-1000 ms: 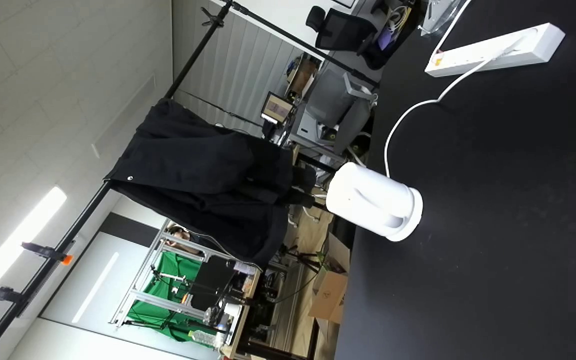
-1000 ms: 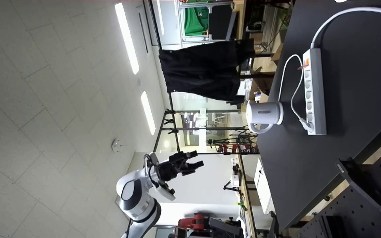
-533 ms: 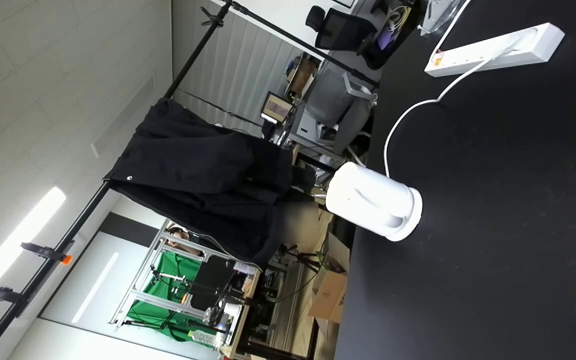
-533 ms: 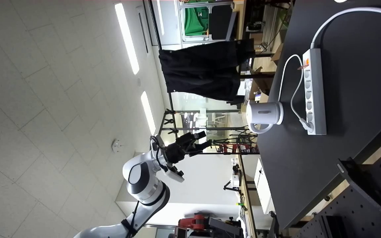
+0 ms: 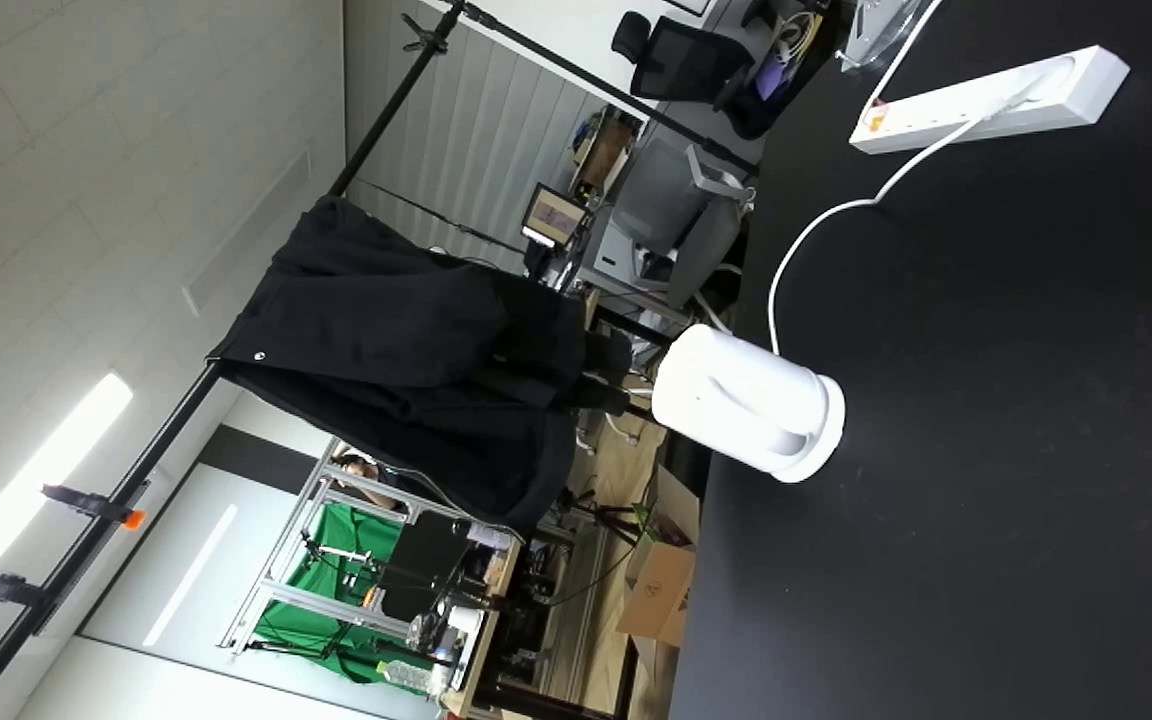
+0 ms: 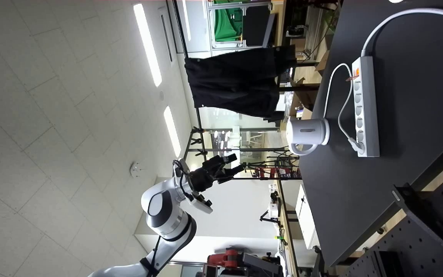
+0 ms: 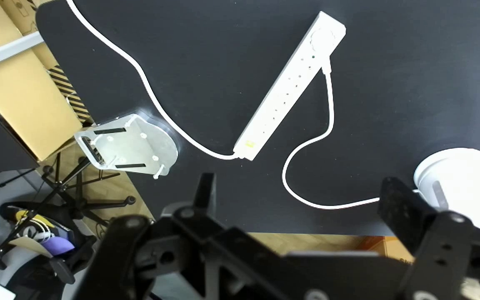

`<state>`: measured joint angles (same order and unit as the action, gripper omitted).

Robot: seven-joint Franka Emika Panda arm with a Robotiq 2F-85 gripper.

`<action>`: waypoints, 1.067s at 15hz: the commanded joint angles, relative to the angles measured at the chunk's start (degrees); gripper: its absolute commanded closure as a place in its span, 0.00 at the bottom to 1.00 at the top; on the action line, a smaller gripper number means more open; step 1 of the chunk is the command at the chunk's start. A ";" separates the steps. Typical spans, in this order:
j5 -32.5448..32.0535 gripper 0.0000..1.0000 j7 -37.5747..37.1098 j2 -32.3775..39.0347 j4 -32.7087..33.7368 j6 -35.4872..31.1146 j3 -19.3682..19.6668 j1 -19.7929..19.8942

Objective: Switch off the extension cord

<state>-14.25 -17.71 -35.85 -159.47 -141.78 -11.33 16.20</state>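
1. On the black tabletop (image 7: pixel 390 96), the white power strip (image 7: pixel 285 93) lies with its sockets facing up. A mains cable (image 6: pixel 429 10) leaves one end; at the other a white plug (image 7: pixel 322 41) sits in a socket, its lead (image 7: pixel 331 104) running toward the electric kettle (image 7: pixel 469 187).

2. Beside the mains cable's entry is the orange switch (image 6: pixel 357 72), with nothing touching it. Whether it is lit, or which way it is tipped, is too small to tell.

3. Well above the tabletop hangs the gripper (image 7: pixel 299 180), its jaws wide apart and nothing between them; it is well apart from the power strip.

4. Done, as far as shows: the wrist view takes in the whole power strip, switch end included. No contact is made, so I judge the task to be at its approach.

5. Left: lower to the orange switch, probably with the jaws brought together for a narrower tip, press it, and lift clear.
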 commanded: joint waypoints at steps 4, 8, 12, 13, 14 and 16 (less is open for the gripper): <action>-1.21 0.00 0.27 0.67 0.50 0.03 1.67 -1.09; -6.06 0.00 0.33 5.31 3.88 -3.02 2.72 3.08; -9.05 0.00 2.31 12.73 9.00 -7.51 6.63 5.96; -9.62 0.00 2.26 14.96 10.38 -9.85 7.59 6.60; -9.97 0.00 1.47 16.93 11.76 -11.60 8.12 7.24; -10.51 0.00 -2.54 21.35 14.61 -16.51 8.66 8.99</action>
<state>-22.92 -15.59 -21.89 -150.60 -153.66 -3.68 23.47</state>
